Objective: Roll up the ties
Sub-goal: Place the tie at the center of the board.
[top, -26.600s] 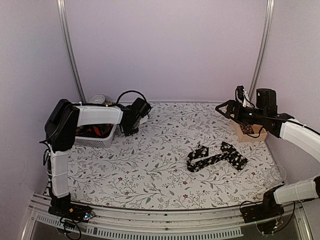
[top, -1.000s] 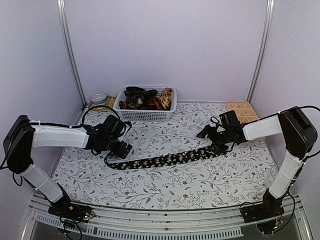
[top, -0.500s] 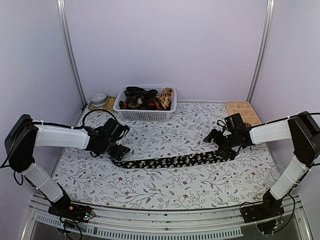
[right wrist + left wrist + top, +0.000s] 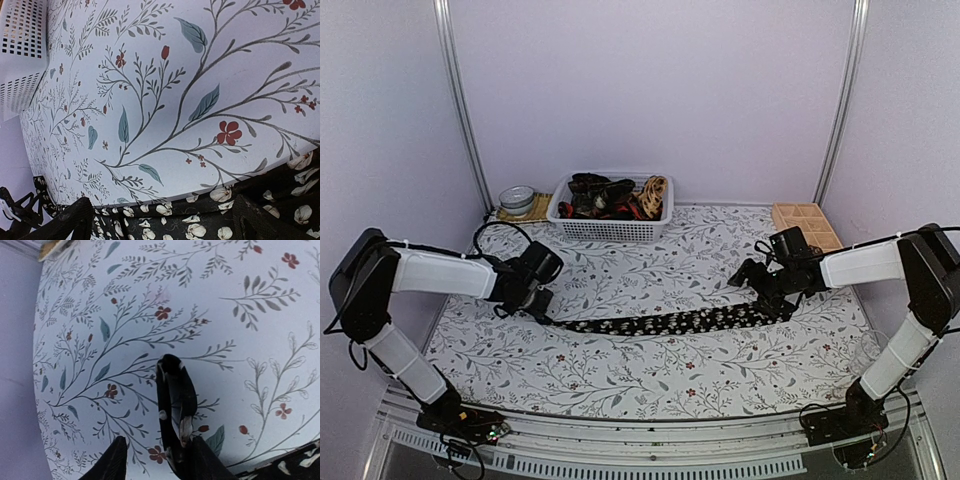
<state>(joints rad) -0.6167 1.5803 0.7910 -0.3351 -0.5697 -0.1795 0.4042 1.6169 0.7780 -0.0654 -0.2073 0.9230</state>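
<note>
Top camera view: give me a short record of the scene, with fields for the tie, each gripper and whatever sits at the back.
black flowered tie: stretched flat from left to right, narrow end on the left
left gripper: at the narrow end, jaws partly open around the curled-up tip
right gripper: over the wide end, jaws wide open
at the back: white basket holding more ties; wooden compartment tray; stacked glass bowls
rolling: only the tip is curled so far

A black tie (image 4: 660, 322) speckled with pale flowers lies stretched flat across the table (image 4: 650, 380), narrow end at left, while other ties (image 4: 610, 195) sit heaped in the white basket (image 4: 610, 232) behind.
</note>
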